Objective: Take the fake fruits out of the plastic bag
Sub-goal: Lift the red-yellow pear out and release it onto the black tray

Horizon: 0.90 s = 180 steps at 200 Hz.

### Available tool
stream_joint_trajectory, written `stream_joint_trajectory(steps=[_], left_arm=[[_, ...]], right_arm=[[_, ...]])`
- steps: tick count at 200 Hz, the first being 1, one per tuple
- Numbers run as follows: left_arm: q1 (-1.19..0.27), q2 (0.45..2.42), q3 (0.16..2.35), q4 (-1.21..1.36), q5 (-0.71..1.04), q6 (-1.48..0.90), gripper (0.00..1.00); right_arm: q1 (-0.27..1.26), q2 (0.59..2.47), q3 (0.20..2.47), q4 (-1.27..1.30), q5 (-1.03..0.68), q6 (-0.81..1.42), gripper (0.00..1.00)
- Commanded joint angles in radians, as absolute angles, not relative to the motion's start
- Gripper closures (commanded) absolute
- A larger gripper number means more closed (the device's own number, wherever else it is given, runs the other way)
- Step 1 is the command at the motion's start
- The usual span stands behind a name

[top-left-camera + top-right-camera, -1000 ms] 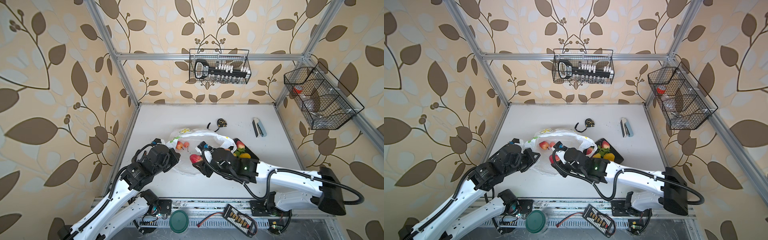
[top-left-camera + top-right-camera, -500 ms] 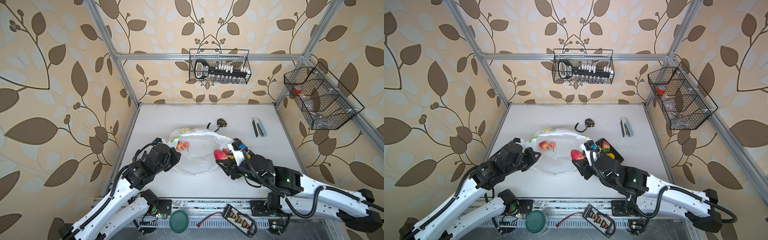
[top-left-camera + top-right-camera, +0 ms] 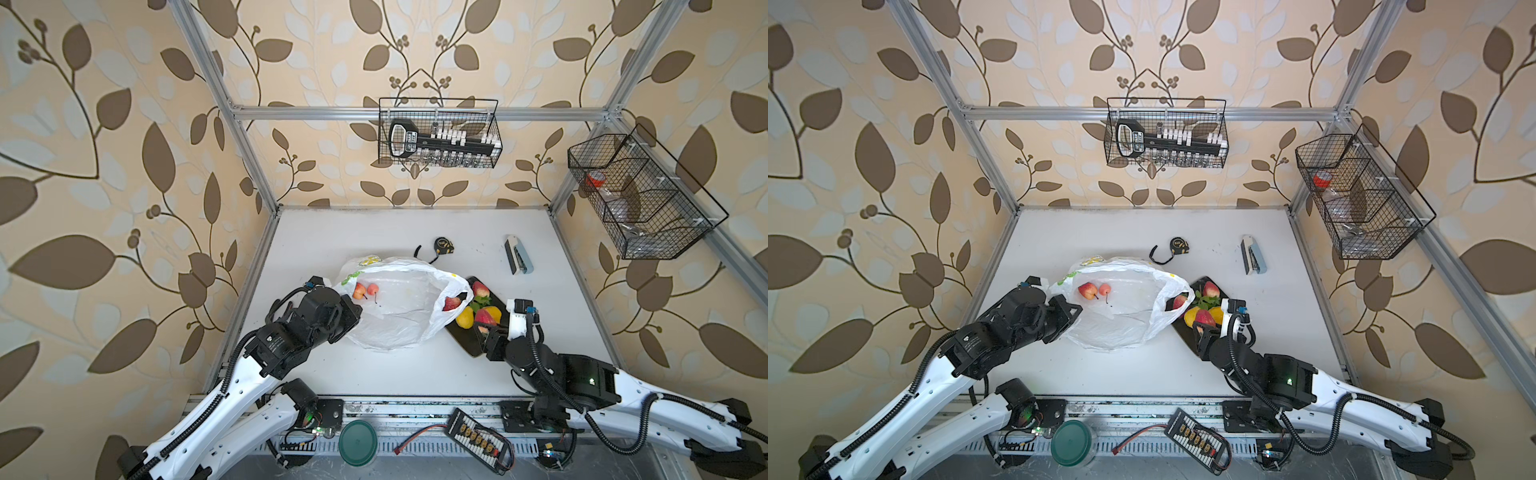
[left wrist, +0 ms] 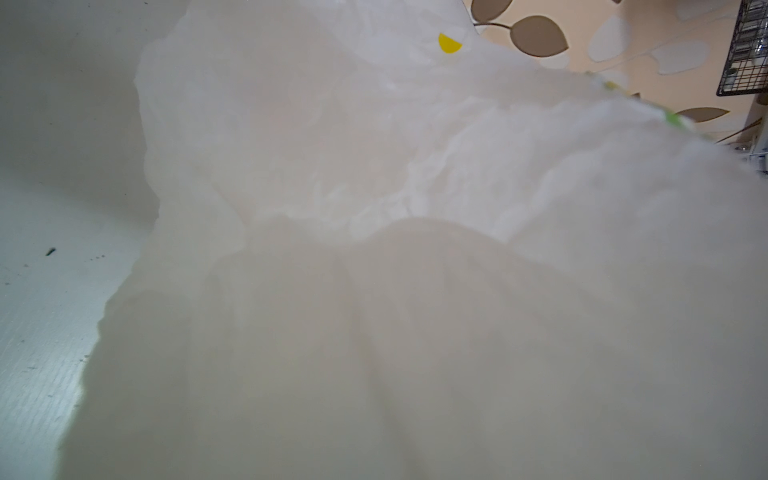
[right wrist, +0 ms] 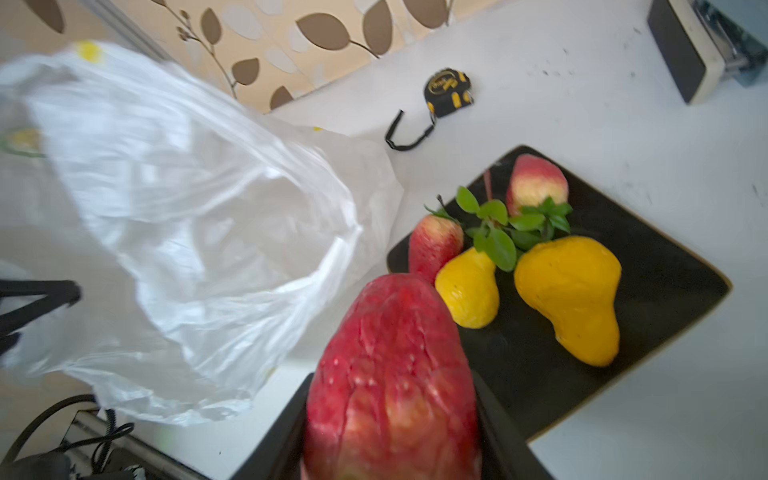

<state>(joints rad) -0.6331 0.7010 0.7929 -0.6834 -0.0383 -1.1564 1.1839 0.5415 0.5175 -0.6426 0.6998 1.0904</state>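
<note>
Your right claw [image 5: 392, 415] is clamped on a red strawberry [image 5: 390, 353], poised over the near end of the black tray [image 5: 665, 282]. Lower it onto bare tray beside the yellow pear [image 5: 569, 295] before opening (it could roll off). The left claw [image 3: 352, 308], pinched together on the plastic bag [image 3: 399, 320] rim, should hold the mouth wide: two small fruits [image 3: 360, 290] lie inside.
</note>
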Motion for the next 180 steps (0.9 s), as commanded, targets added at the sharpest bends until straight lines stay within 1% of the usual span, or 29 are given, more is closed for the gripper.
stream_joint_trajectory(steps=[1,34,49,66,93,121,159,180], left_arm=[[-0.625,0.690,0.785,-0.672,-0.071,-1.166,1.00],[-0.626,0.699,0.789,-0.668,-0.063,-1.165,1.00],[-0.625,0.704,0.788,-0.662,-0.058,-1.166,1.00],[-0.625,0.708,0.786,-0.657,-0.053,-1.164,1.00],[-0.625,0.703,0.785,-0.660,-0.051,-1.164,1.00],[-0.625,0.693,0.780,-0.658,-0.050,-1.166,1.00],[-0.626,0.692,0.778,-0.654,-0.045,-1.166,1.00],[-0.625,0.693,0.777,-0.649,-0.040,-1.165,1.00]], right_arm=[[1.187,0.584,0.464,-0.711,0.696,1.286,0.57],[1.177,0.738,0.431,-0.685,0.620,1.326,0.55],[1.149,0.804,0.427,-0.633,0.582,1.277,0.54],[1.073,0.864,0.426,-0.568,0.509,1.198,0.54],[0.988,0.905,0.421,-0.500,0.461,1.116,0.53],[0.912,0.948,0.409,-0.455,0.413,1.063,0.47],[0.862,0.986,0.407,-0.415,0.388,1.022,0.43],[0.856,0.995,0.413,-0.418,0.386,1.023,0.38]])
